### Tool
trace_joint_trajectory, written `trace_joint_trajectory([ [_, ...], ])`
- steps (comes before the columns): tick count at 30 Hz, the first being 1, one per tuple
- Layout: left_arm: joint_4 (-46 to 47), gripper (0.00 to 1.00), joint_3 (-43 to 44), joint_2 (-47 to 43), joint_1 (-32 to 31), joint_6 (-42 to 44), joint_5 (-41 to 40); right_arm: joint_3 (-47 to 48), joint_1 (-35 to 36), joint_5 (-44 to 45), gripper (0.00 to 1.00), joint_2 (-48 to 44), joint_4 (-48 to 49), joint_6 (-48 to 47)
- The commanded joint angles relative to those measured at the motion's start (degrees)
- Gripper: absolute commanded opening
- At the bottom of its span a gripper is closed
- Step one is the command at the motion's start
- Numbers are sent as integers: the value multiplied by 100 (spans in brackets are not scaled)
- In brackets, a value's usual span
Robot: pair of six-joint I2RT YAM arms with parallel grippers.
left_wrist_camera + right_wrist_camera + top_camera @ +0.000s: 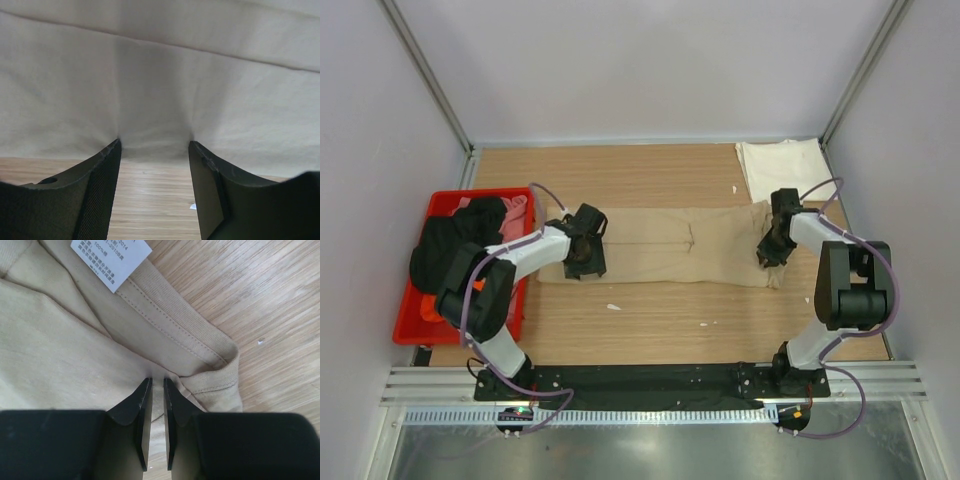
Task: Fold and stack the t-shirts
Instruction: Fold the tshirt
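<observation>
A tan t-shirt (660,245) lies folded into a long strip across the middle of the table. My left gripper (586,258) is at its left end. In the left wrist view this gripper (155,145) stands open, its fingertips touching the cloth's (160,75) edge, with bare wood between them. My right gripper (768,256) is at the shirt's right end, by the collar (190,335) and white label (110,257). Its jaws (157,382) stand close together with a fold of tan cloth (60,355) between them. A cream-white t-shirt (780,165) lies folded at the back right.
A red bin (415,322) at the left edge holds a black shirt (445,250), a pink one (515,210) and a bit of orange cloth (428,312). Small white scraps (613,306) lie on the wood in front of the tan shirt. White walls close in the back and both sides.
</observation>
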Motion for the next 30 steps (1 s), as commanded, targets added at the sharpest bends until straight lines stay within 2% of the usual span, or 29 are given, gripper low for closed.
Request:
trace_joint_trajectory([
  [1, 385, 58, -308, -192, 28, -234, -134, -182, -37, 523, 20, -91, -8, -83],
  [5, 692, 56, -739, -253, 10, -559, 323, -270, -55, 761, 20, -205, -140, -223],
  [9, 641, 55, -985, -420, -95, -735, 246, -402, -116, 796, 20, -355, -201, -259],
  [14, 307, 55, -1117, -903, -534, -1060, -124, -542, -283, 1077, 20, -486, -491, -250],
  [20, 245, 56, -1346, -1553, -1124, -1852, -27, -412, -283, 1348, 20, -996, -913, -153],
  [25, -298, 57, -662, -1721, -1124, -1572, -554, 263, -283, 1245, 23, -1374, -1186, -162],
  [30, -379, 60, 208, -1520, -1089, -948, -1055, 871, -283, 473, 25, -1147, -783, -338],
])
